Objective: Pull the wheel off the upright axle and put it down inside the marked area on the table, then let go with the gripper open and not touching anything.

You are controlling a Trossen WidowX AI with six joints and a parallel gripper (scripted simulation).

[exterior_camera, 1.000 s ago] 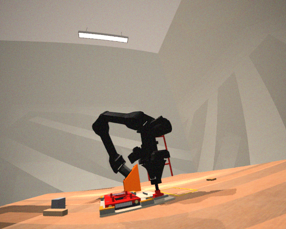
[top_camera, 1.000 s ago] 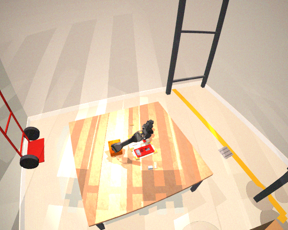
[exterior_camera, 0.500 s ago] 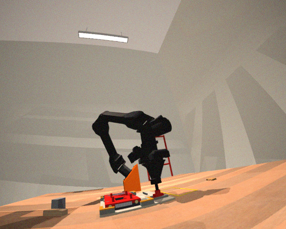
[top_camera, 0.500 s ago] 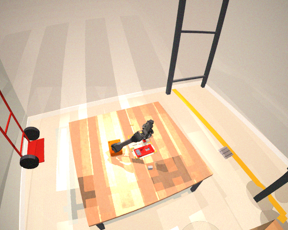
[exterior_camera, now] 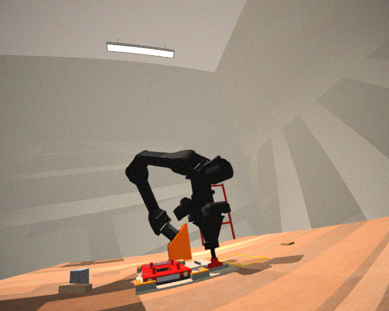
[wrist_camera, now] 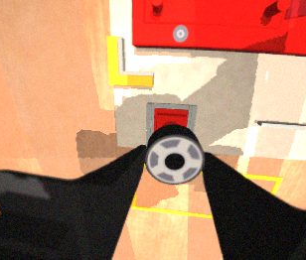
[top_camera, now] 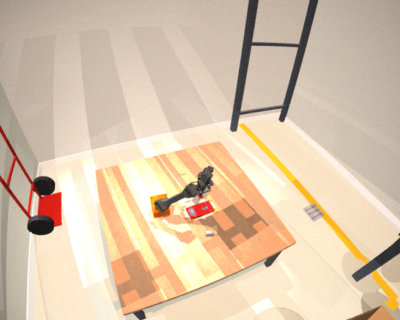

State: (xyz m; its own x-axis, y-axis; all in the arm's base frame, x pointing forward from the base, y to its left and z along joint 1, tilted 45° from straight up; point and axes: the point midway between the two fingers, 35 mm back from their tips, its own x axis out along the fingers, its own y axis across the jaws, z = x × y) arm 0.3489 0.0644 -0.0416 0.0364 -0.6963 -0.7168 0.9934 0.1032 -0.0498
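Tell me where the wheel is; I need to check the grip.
In the wrist view the wheel sits centre frame, clamped between the gripper's two black fingers, just above the red axle base.
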